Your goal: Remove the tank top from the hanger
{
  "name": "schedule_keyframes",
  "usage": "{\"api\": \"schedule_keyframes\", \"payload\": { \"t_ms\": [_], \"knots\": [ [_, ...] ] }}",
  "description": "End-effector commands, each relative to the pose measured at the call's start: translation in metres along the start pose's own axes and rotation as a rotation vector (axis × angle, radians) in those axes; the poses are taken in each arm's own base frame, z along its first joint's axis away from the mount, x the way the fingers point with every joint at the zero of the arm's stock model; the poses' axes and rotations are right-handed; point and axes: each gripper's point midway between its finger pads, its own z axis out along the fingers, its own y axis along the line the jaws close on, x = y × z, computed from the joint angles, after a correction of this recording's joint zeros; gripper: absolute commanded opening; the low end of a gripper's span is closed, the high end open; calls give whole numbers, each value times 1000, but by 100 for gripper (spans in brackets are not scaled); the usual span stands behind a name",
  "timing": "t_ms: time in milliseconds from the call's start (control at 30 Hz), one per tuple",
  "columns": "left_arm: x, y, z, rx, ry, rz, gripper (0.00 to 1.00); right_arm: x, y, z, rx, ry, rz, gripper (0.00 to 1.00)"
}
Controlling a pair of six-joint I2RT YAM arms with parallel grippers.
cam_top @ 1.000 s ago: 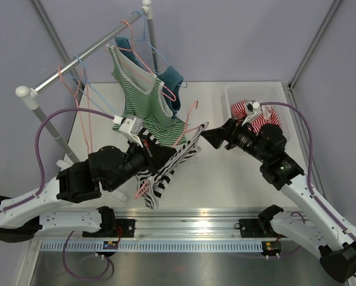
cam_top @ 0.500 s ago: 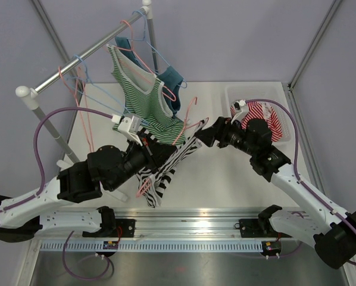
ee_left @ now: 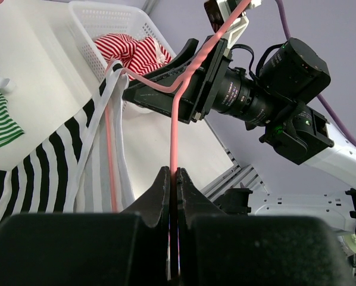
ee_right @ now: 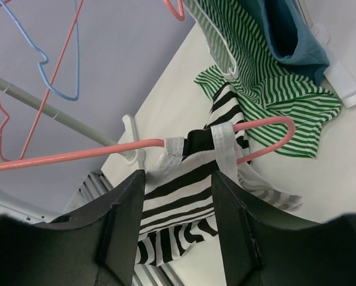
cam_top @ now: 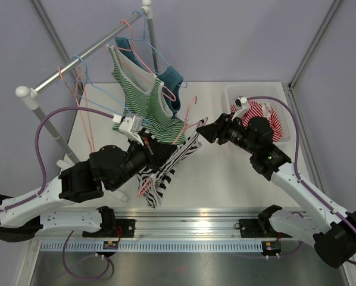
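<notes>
left gripper [ee_left: 173, 179]: fingers pressed together on the pink hanger [ee_left: 174, 128], clamped on its wire. We hold it up over the near-centre of the table [cam_top: 225, 173].
tank top [cam_top: 166, 167]: black-and-white striped, hanging off that hanger just right of our left arm; strap [ee_right: 227, 143] looped over the hanger's curved right end.
right gripper [ee_right: 178, 196]: fingers apart, nothing held, lined up on the strap from the right.
step: we judge this is the strap grab, not yet made.
how: we close on the strap only, wire kept out of the pinch, then slide it rightward off the curved tip while the left holds rigid.
risk: catching the wire, or dragging the hanger out of the left clamp.
far: white basket [cam_top: 237, 95] with a red striped garment [cam_top: 267, 116] far right; rack [cam_top: 77, 65] with the green striped top [cam_top: 142, 95] far left.
</notes>
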Motion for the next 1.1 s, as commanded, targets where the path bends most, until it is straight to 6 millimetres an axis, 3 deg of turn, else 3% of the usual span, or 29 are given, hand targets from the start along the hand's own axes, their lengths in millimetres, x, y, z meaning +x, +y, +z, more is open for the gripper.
{"api": "schedule_keyframes", "payload": {
  "t_ms": [0,100,200,300,333,667,733,767,800,967,1033,1067],
  "knots": [
    [-29,-14,-5,48,-103,-59,0,-24,7,3,4,-75,-52,54],
    [-29,-13,-5,46,-103,-58,0,-26,7,4,6,-82,-57,53],
    [-29,-13,-5,47,-104,-58,0,-26,10,7,-6,-70,-50,62],
    [-29,-14,-5,50,-103,-58,0,-28,11,10,-13,-74,-43,64],
    [-29,-14,-6,51,-104,-59,0,-27,12,11,-22,-69,-49,54],
    [-34,-4,-9,9,-128,-57,0,-22,-3,7,45,-65,-78,30],
    [-33,-3,-10,11,-125,-56,0,-23,-7,6,63,-69,-88,18],
    [-33,-4,-10,14,-122,-56,0,-23,-8,7,68,-69,-94,5],
    [-33,-4,-11,18,-122,-56,0,-24,-15,8,99,-73,-99,0],
    [-28,-4,-10,18,-95,-31,0,-39,-35,3,249,-96,-132,0],
    [-24,-4,-11,27,-80,-20,0,-44,-59,-1,388,-95,-159,0],
    [-25,-5,-12,33,-80,-20,0,-57,-58,-3,415,-115,-171,0]
  ]
}}
